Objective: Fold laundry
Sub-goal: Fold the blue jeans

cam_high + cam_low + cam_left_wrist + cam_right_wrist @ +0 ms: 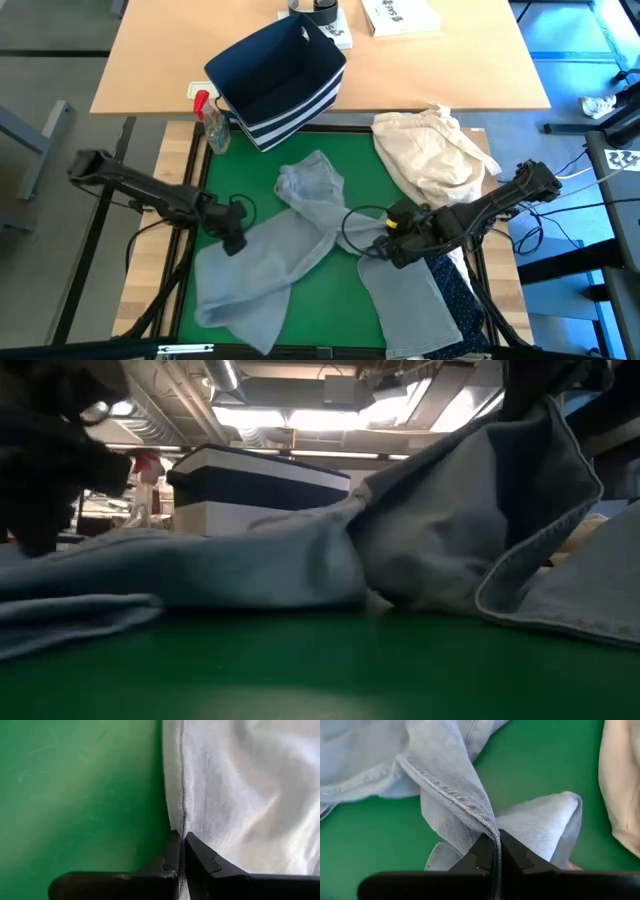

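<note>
The light grey jeans [290, 250] lie rumpled on the green mat [250, 170]. One leg runs to the near left, another part [405, 300] to the near right, and a bunched part [310, 185] sits mid-mat. My left gripper [233, 240] is shut on the left leg's edge. My right gripper [385, 248] is shut on a stitched edge near the jeans' middle, which rises in a peak [545, 430]. A navy white-dotted shirt [455, 300] lies partly under the right arm. My left gripper pinches the left leg's side edge [181, 822] between its two fingers, coming steeply from above. The cloth around the hold lies low on the mat. One layer or several, I cannot tell. My right gripper pinches a stitched, folded-over edge of the jeans [490, 831] between its two fingers, slanting down from the table's right. That edge is raised off the mat and the cloth slopes down from it to the parts still lying flat.
A cream-beige cloth bundle [430, 150] lies at the mat's far right corner. At the mat's far edge, towards the left, stand a navy fabric bin with white stripes [280, 75] and a spray bottle [215, 125]. Bare mat shows at the far left and near centre.
</note>
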